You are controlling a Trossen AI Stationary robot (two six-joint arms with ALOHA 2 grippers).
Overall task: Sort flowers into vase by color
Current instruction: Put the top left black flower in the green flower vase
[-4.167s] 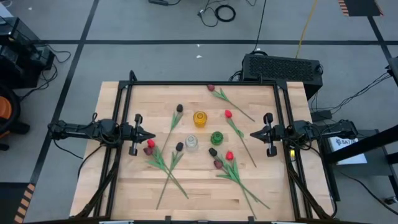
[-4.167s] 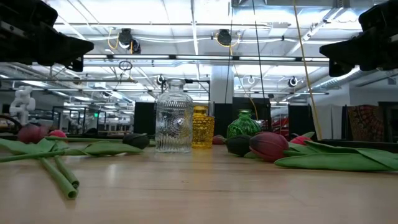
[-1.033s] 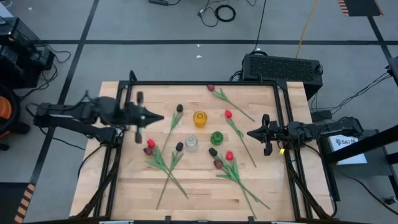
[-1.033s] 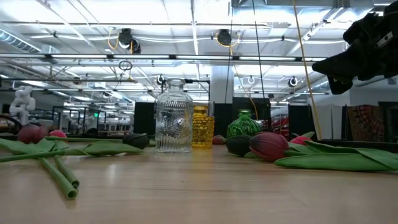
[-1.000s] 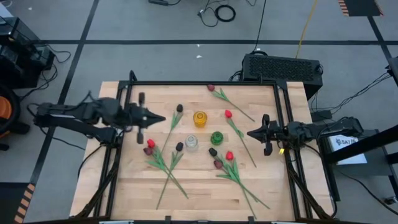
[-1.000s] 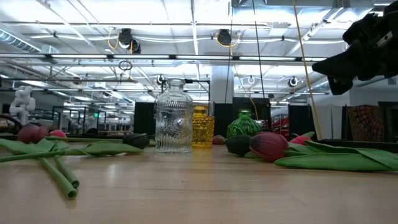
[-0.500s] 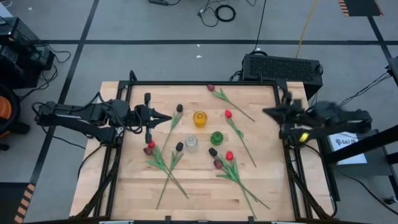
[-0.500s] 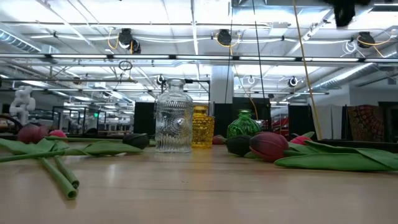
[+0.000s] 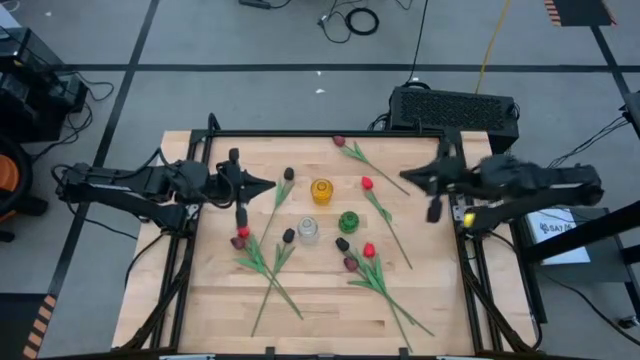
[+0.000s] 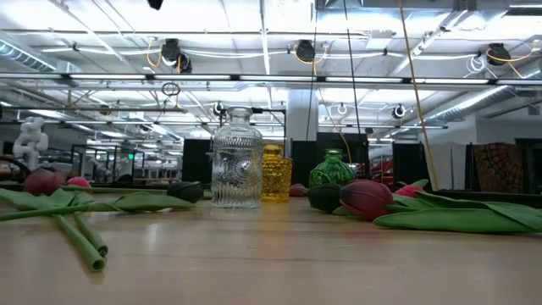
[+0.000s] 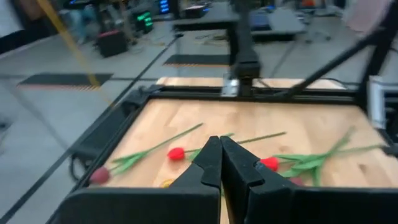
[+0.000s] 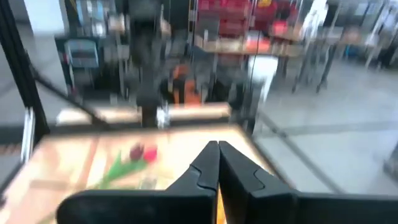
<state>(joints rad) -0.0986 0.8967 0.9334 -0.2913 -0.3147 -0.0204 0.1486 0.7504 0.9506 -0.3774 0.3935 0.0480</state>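
left gripper [image 9: 268, 185]: over the table's left part, left of the yellow vase, tip just short of a dark tulip head; fingers pressed together, nothing between them. Its wrist view [image 11: 219, 146] shows the same.
left flower cluster [image 9: 262, 252]: left of and nearer the front edge than the yellow vase; red head [image 9: 243, 231], maroon head [image 9: 238, 242], dark head [image 9: 289, 236], green stems crossing and running toward the front edge.
dark tulip, left-centre [image 9: 288, 174]: just left of the yellow vase, stem [image 9: 274, 205] running down-left.
clear vase [image 9: 308, 230]: just in front of the yellow vase, slightly left; upright. In the low view [image 10: 236, 159] it stands left of it.
yellow vase [image 9: 321, 190]: landmark, table centre, upright; low view [image 10: 275, 173].
green vase [image 9: 348, 222]: front-right of the yellow vase, upright; low view [image 10: 331, 171].
maroon tulip, far edge [image 9: 339, 141]: behind the yellow vase, slightly right, stem [image 9: 375, 168] angling right.
red tulip, centre-right [image 9: 367, 183]: just right of the yellow vase, stem going toward the front right.
right flower cluster [image 9: 372, 272]: front-right of the yellow vase, past the green vase; dark head [image 9: 342, 244], red head [image 9: 369, 250], maroon head [image 9: 350, 264], stems fanning to the front right.
right gripper [image 9: 406, 180]: right of the yellow vase, over the table's right part, clear of the flowers; fingers shut, empty. Its wrist view [image 12: 213, 147] agrees.
table [image 9: 200, 300]: wooden top, black frame.
flowers in vases: none visible, all lie on the table.
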